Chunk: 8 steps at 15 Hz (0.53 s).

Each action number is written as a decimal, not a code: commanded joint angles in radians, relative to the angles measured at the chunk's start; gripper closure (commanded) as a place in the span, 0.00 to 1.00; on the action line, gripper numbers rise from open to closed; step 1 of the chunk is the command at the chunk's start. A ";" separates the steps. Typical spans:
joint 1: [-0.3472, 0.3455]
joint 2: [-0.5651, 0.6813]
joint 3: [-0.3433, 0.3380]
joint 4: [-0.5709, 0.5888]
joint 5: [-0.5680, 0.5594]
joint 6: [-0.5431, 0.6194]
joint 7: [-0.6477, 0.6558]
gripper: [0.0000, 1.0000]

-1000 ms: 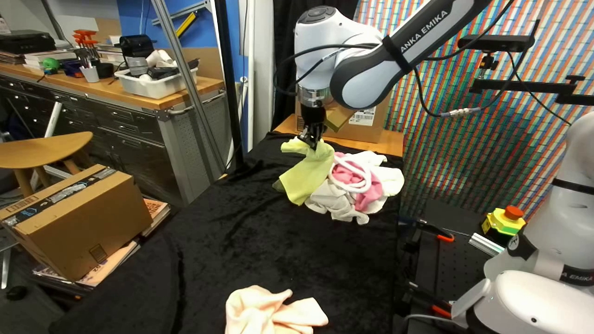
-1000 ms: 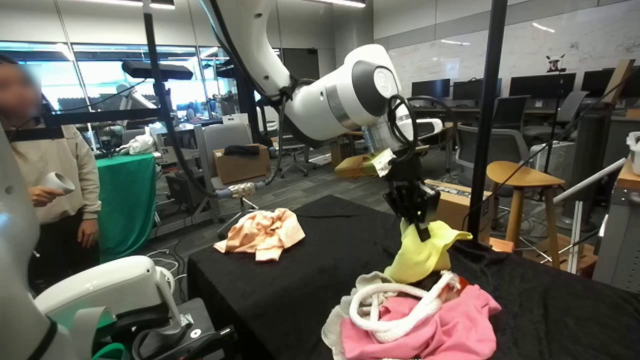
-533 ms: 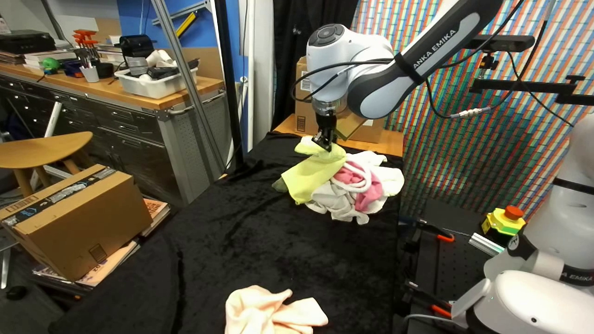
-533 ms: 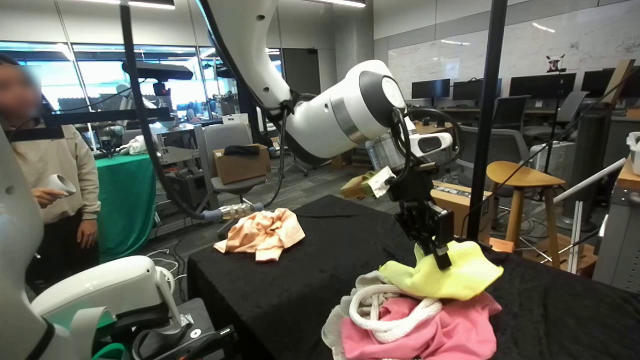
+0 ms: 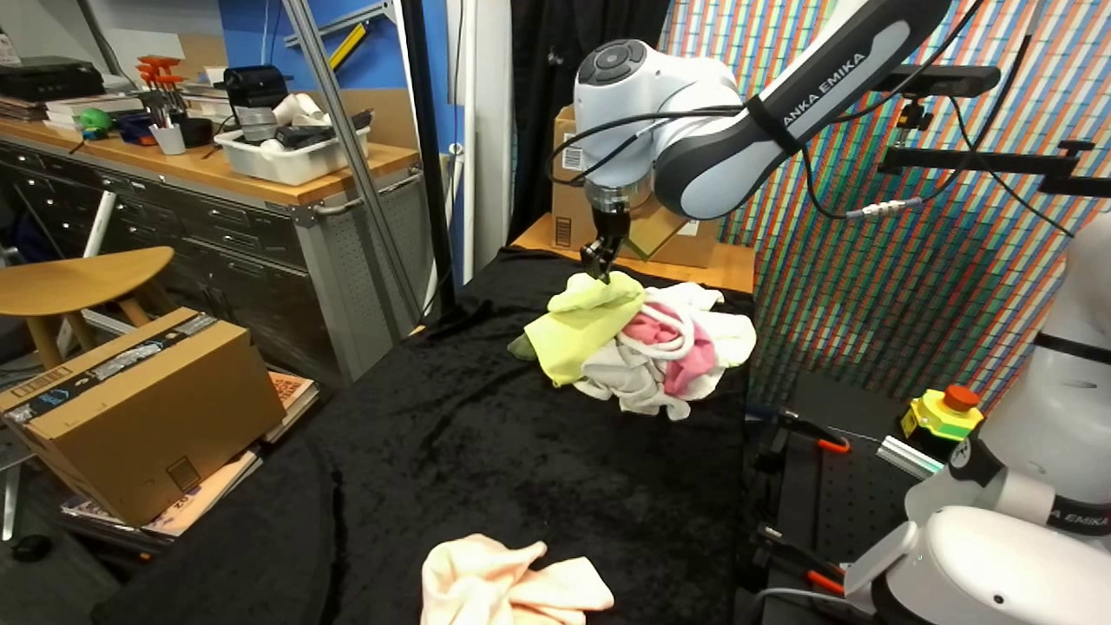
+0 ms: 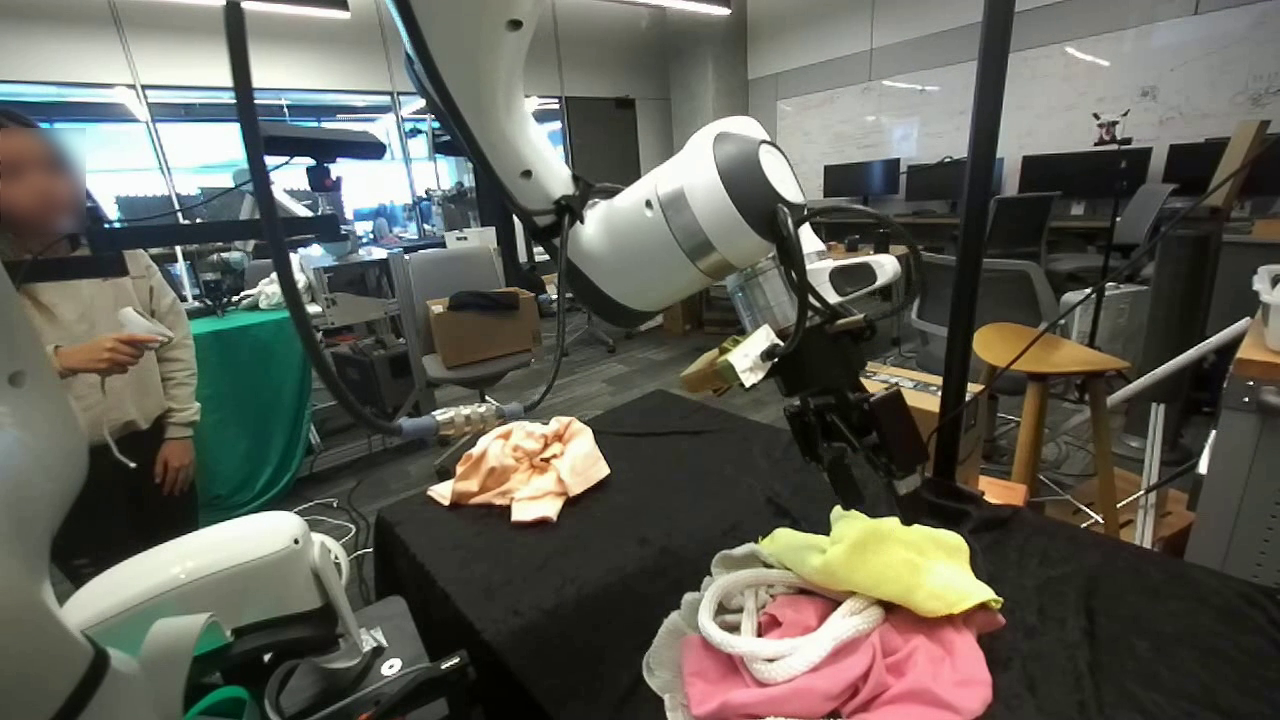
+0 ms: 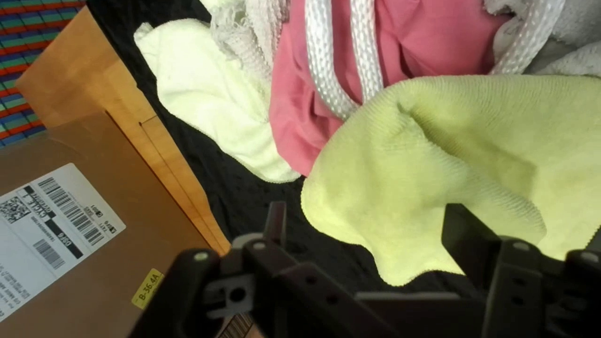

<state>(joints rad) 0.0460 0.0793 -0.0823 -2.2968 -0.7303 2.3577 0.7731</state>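
My gripper stands open with nothing between its fingers, just above the yellow cloth. In an exterior view the gripper hangs behind the yellow cloth, with a small gap visible between them. That cloth lies loosely over one side of a heap. Under and beside it are a pink cloth, a looped white rope, a grey-white cloth and a pale cloth. Apart from the heap, a crumpled peach cloth rests on the black-covered table.
A cardboard box with a shipping label stands on a wooden surface beside the heap. A black pole rises near the table edge. Another white arm and a red-and-yellow stop button are alongside. A person stands behind.
The gripper moved sideways over the heap with the yellow cloth, then opened and let it go. The cloth now lies draped on the heap. The peach cloth has stayed put.
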 commanded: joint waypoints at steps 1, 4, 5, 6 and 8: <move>0.010 -0.076 0.043 -0.012 -0.022 -0.013 0.017 0.00; 0.037 -0.081 0.104 0.001 -0.014 -0.007 0.010 0.00; 0.048 -0.084 0.125 0.003 -0.007 -0.006 0.003 0.00; 0.061 -0.069 0.148 0.007 -0.008 -0.004 0.002 0.00; 0.089 -0.054 0.188 0.011 0.011 -0.001 -0.013 0.00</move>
<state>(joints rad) 0.1024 0.0160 0.0623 -2.2947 -0.7304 2.3582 0.7732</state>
